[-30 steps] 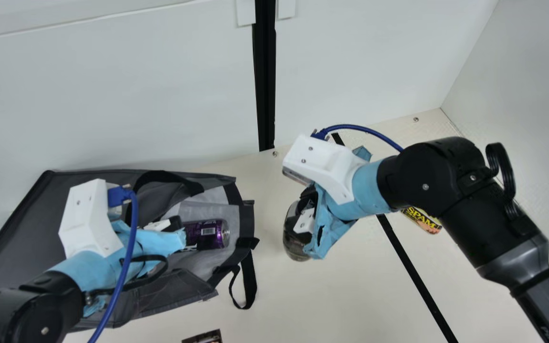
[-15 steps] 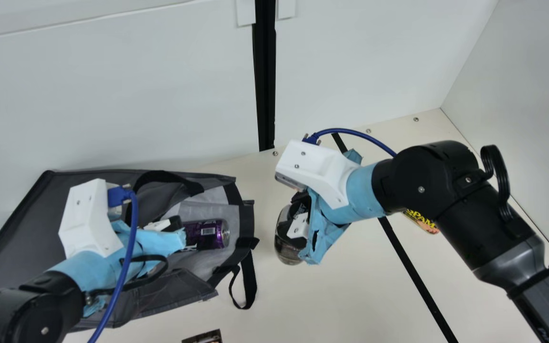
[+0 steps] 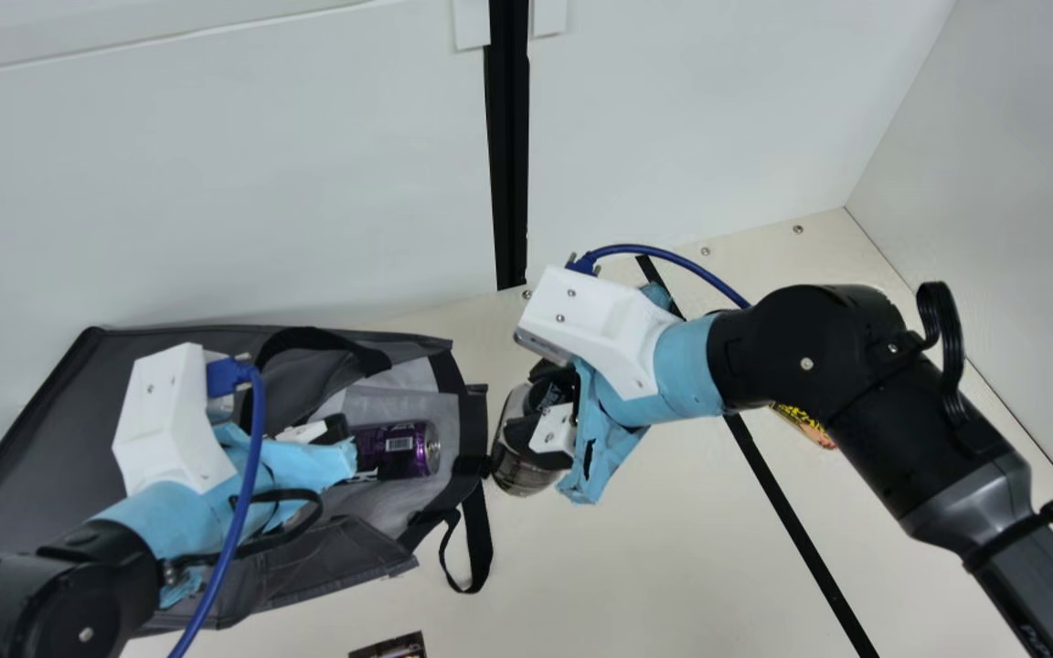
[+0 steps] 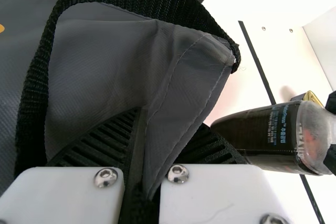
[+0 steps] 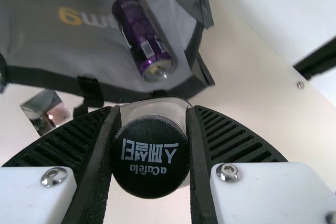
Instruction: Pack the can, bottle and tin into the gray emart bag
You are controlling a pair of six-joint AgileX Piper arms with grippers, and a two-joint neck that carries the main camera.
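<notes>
Left wrist view: clamping bag [image 4: 184, 87] in left gripper [image 4: 163, 125], likely bracing it open; grasping bottle [image 4: 262, 132] near cap [image 5: 149, 158] in right gripper [image 5: 151, 111], likely for base-first loading ahead.

The left arm [image 3: 60, 585] is extended from the main view's lower left corner, with its end effector [image 3: 336, 428] directed inward. In the left wrist view, its ribbed fingers [image 4: 113, 137] are brought close together, clamped, with their inner edges nearly aligned. The right arm [image 3: 910, 439] is bent at a black joint [image 3: 796, 343], its forearm raised from the lower right and its wrist turned toward the left arm. Its end effector [image 3: 528, 416] is angled downward; in the right wrist view, its ribbed fingers [image 5: 236, 137] are held apart, gripping from opposite sides.
</notes>
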